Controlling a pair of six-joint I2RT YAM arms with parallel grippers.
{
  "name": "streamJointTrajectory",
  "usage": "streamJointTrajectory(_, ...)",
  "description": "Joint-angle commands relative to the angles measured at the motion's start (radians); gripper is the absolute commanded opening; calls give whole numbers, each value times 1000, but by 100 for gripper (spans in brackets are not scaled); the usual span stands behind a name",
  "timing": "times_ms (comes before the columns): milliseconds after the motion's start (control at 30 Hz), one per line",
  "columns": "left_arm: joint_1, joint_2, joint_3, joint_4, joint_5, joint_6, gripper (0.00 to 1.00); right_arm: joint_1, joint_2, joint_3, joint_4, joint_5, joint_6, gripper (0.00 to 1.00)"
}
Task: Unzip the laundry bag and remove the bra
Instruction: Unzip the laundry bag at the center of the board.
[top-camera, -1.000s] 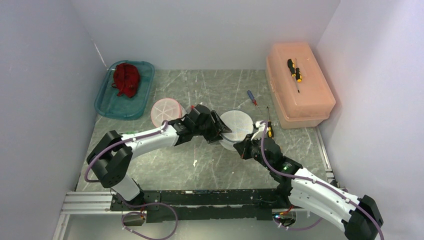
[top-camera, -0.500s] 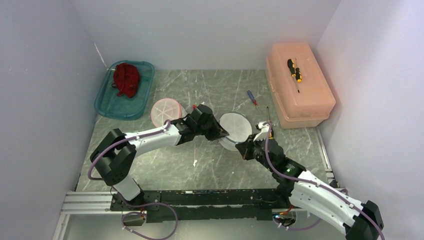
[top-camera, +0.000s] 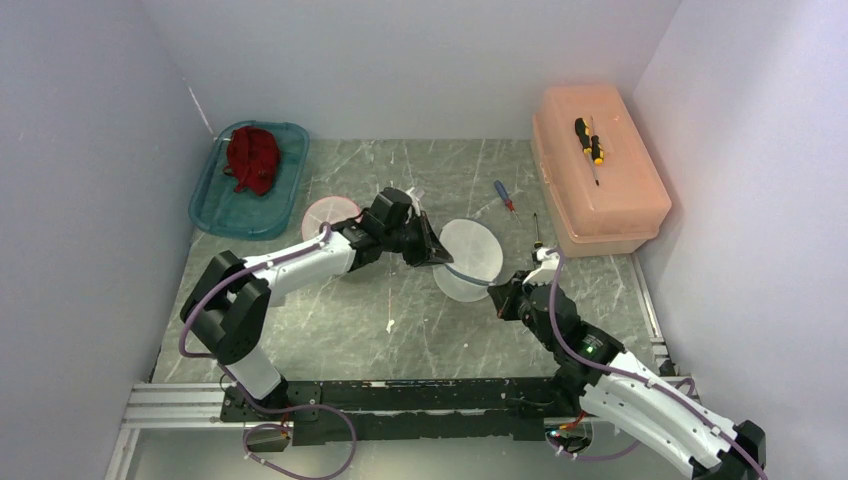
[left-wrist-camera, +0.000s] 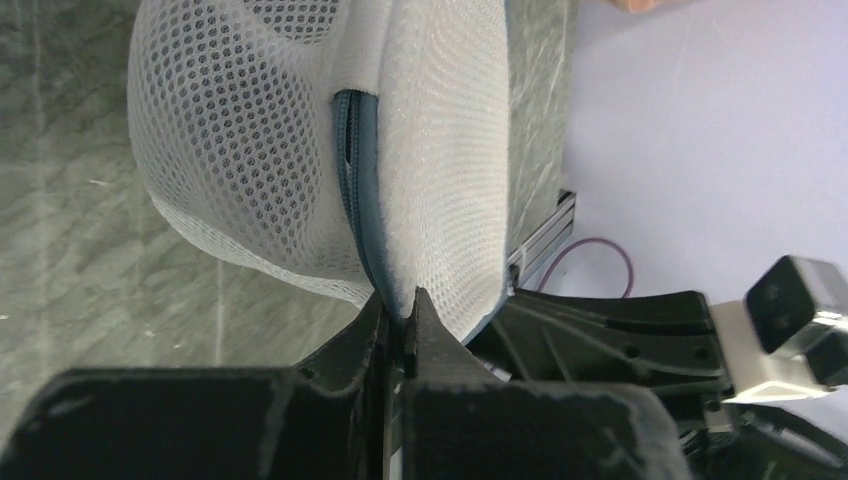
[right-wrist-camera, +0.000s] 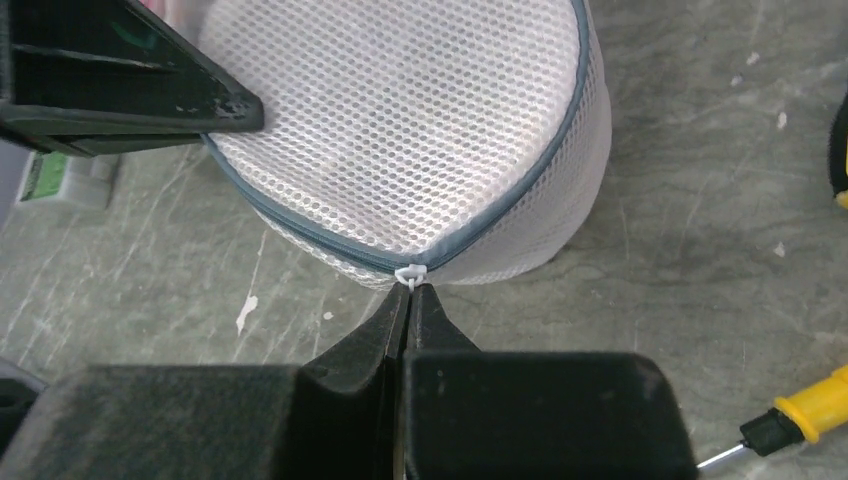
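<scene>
Nearest, the right gripper has its jaws pressed together on the small white pull of the zip. It meets the bag at the bag's near rim. The bag is a round white mesh drum lying near the middle of the table, a little toward the right edge. The zip runs round its top rim, and the stretch on show looks shut.

At the bag's left rim, the left gripper is clamped on a fold of mesh right at the zip seam, as the left wrist view shows. Its dark fingers also show in the right wrist view, at the top left.

No bra can be seen. I take it to be inside, though the mesh shows nothing of it.

The step in hand seems to be the start of unzipping: one arm anchors the cloth and the other holds the pull. The next move likely calls for the right arm to draw the pull along the curve of the rim, following it round, not tugging straight. Meanwhile the left arm should keep the seam taut, so the soft bag does not bunch or slide.

Farther off, a screwdriver lies beyond the bag, a toolbox sits at the far right corner and a tray at the far left.
</scene>
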Motion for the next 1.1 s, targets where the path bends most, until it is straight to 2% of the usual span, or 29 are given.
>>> streamJointTrajectory(0,64,-5,60,-62,124,187,3,2,-38,27,51,-31,-90,0)
streamJointTrajectory(100,89,17,137,-136,194,326,3,9,-17,58,93,-120,-141,0)
streamJointTrajectory(200,98,14,193,-159,220,486,3,32,41,98,102,-130,-151,0)
streamJointTrajectory(333,131,25,264,-194,263,602,3,69,95,97,163,-128,-114,0)
streamJointTrajectory(533,165,138,286,-205,370,633,3,83,191,42,284,-133,-51,0)
streamJointTrajectory(667,166,157,210,-150,364,597,7,84,223,11,321,-134,-27,0)
streamJointTrajectory(733,166,126,161,-104,346,562,21,84,226,1,328,-137,-24,0)
streamJointTrajectory(800,165,78,119,-70,316,522,44,85,225,-2,325,-137,-26,0)
streamJointTrajectory(867,165,20,82,-48,281,473,61,84,222,-2,319,-136,-32,0)
streamJointTrajectory(900,165,-10,68,-48,264,448,75,84,219,0,317,-132,-37,0)
streamJointTrajectory(967,165,-70,39,-53,216,389,93,85,211,0,308,-129,-42,0)
streamJointTrajectory(1067,159,-143,-1,-82,142,268,95,84,206,-2,305,-128,-46,0)
